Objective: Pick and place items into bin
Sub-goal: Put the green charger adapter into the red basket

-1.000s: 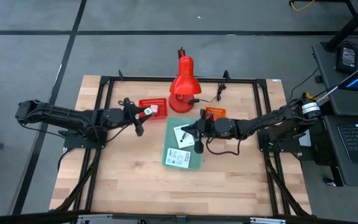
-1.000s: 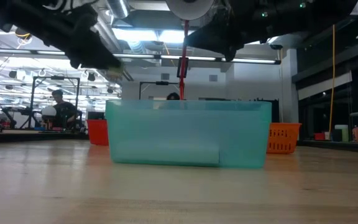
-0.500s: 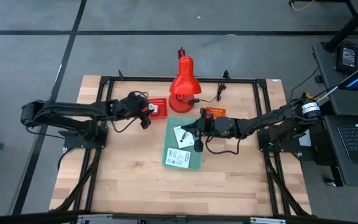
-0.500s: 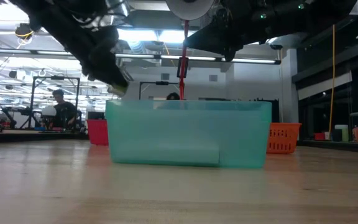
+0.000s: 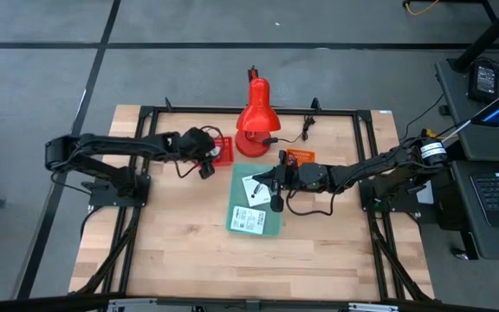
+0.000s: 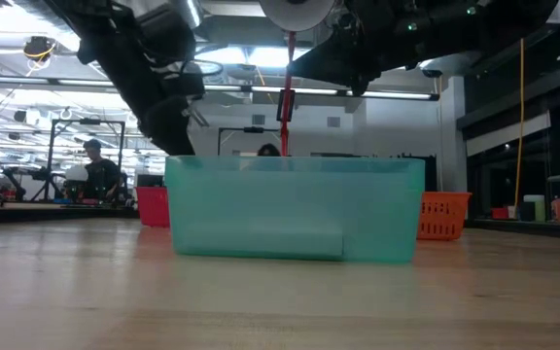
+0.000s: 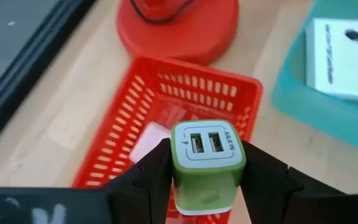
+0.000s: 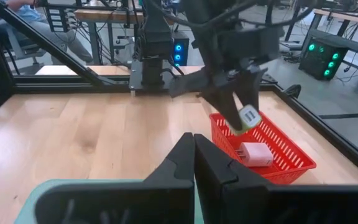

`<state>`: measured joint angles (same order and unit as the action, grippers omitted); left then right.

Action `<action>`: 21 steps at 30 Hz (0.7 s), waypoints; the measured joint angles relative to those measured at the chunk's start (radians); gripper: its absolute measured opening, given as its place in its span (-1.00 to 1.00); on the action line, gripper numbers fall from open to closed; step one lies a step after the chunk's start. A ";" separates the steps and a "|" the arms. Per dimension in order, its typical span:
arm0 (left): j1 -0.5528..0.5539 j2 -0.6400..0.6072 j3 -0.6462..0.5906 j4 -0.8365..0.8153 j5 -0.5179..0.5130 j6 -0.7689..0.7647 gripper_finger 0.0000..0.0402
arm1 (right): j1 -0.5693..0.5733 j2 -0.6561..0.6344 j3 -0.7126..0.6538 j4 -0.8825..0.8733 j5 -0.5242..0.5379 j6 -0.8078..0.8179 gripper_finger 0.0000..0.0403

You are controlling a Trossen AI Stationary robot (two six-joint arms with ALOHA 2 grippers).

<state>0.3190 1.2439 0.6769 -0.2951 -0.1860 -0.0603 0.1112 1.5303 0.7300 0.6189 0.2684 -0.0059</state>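
My left gripper (image 5: 206, 159) hangs over a red basket (image 5: 217, 149) by the lamp and is shut on a green-and-white block with two USB ports (image 7: 209, 146). The right wrist view shows that block (image 8: 248, 116) above the basket, where a pinkish-white cube (image 8: 256, 152) lies on the floor. My right gripper (image 5: 272, 185) hovers shut over the teal bin (image 5: 240, 176), touching nothing I can see. Two white printed cards (image 5: 255, 188) (image 5: 249, 221) lie flat on the bin's floor. The clip is not seen. My left gripper pinches the green block by two opposite side faces (image 7: 178, 163), one finger (image 7: 154, 171) on each side. Its port face (image 7: 207, 142) points back toward the wrist. The fingers slant down from above, from the table's left. The block is lifted clear above the red basket.
The red desk lamp (image 5: 254, 117) stands at the far middle, its base next to the red basket. A small orange basket (image 5: 300, 158) sits behind my right arm. A black frame edges the table. Bare wood lies toward the near edge (image 5: 232, 269).
My left gripper has carried the green block toward the table's right and far side, from beside the red basket to over it, and has come lower in the low view. My right arm has kept still.
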 joint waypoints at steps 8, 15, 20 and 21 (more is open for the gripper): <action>0.000 0.044 0.000 0.000 0.017 0.049 -0.25 | 0.000 0.000 0.000 -0.003 0.000 -0.001 -1.00; 0.000 0.077 0.000 0.003 0.020 0.075 -0.20 | 0.000 0.000 0.000 -0.003 0.000 -0.001 -1.00; 0.000 0.086 0.000 0.003 0.012 0.075 -0.17 | 0.000 0.000 0.000 -0.003 0.000 0.000 -1.00; 0.000 0.086 0.000 0.004 0.012 0.075 -0.17 | 0.000 0.000 0.000 -0.003 0.000 0.000 -1.00</action>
<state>0.3191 1.3304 0.6765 -0.2912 -0.1739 0.0143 0.1112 1.5303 0.7300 0.6159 0.2684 -0.0063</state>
